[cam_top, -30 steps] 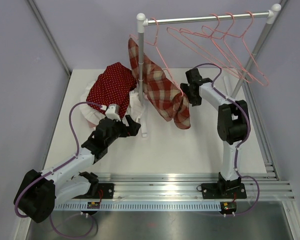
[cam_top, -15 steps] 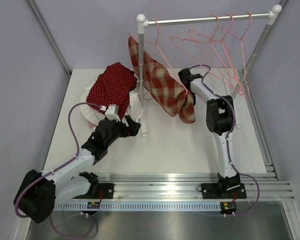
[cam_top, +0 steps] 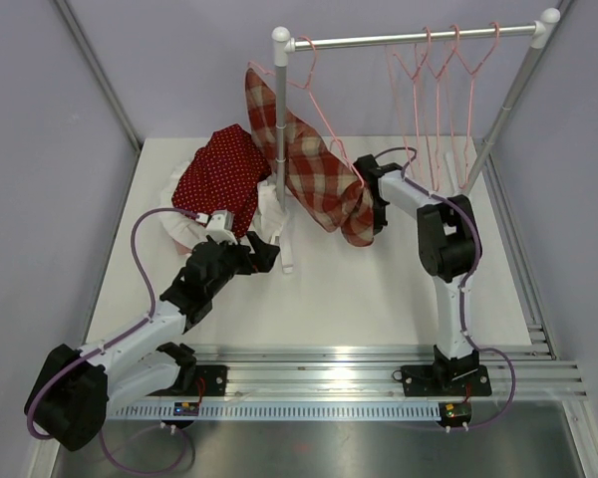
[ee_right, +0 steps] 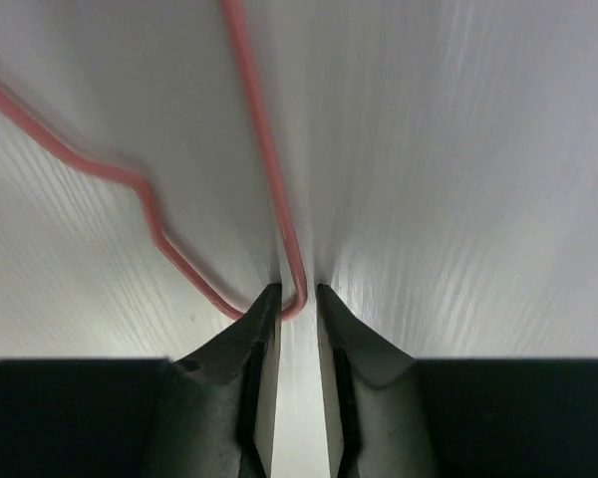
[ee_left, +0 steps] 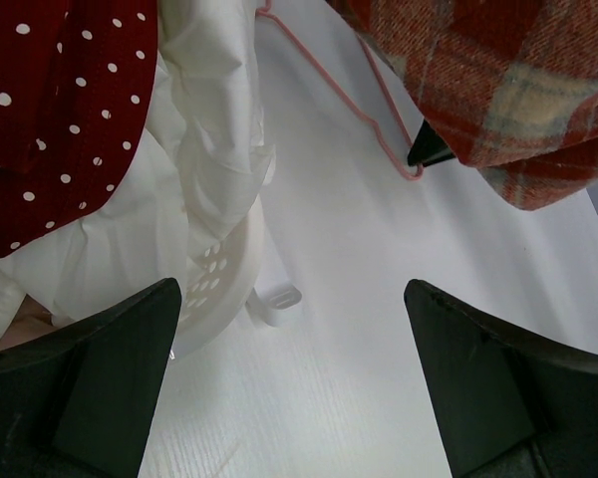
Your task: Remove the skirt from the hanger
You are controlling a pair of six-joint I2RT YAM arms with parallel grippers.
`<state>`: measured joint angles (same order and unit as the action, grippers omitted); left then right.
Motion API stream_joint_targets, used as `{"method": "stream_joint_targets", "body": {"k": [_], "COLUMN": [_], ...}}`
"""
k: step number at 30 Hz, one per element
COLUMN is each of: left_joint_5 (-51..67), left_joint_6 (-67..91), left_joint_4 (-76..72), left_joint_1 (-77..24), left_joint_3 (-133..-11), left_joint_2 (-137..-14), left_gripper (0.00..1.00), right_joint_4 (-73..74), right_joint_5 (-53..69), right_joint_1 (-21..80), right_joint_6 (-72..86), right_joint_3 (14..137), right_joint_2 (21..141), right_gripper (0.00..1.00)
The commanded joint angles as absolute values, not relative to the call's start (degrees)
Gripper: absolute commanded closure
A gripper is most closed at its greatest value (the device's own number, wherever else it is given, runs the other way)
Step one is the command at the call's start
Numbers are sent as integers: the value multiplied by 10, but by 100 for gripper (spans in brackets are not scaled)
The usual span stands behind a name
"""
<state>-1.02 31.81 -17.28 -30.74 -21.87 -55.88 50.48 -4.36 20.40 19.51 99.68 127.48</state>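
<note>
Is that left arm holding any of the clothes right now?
No, the left end effector has its fingers spread wide apart, with nothing between them.

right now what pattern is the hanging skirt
The skirt is red and tan plaid, clearest in the top view.

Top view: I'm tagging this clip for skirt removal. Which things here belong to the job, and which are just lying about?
Job: plaid skirt; its pink hanger; right claw, jaws around the corner of another, loose hanger on the table.
Lying about: red dotted garment; white cloth; three empty hangers; left claw, open, holding nothing.
</note>
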Motion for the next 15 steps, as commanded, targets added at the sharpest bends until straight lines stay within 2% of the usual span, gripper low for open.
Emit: {"method": "stream_joint_targets", "body": {"k": [1,5,6,10,15], "left_joint_5": [-6,-9,-9,-8,11], "left_joint_6": [321,323,323,320,314], "left_joint_4": [-218,-221,-220,-214,-187], "left_joint_1": [-309,-310,-310,-310,-313], "left_joint_3": [-209,-204,-204,-207,-226], "left_joint_2": [-544,-534,-534,-535,-533], "left_gripper": [1,1,1,1,1], "right_joint_4": [528,488,483,462,482], "right_joint_5": [-26,-7,-6,-3,-9], "right_joint_1": [225,250,256,287,326], "right_joint_6": [214,230,231,239,260], "right_joint_3": [891,801,791,750,725], "right_joint_2": [1262,1229,1229,1216,1101], "right_gripper": [73,98,100,100,100]}}
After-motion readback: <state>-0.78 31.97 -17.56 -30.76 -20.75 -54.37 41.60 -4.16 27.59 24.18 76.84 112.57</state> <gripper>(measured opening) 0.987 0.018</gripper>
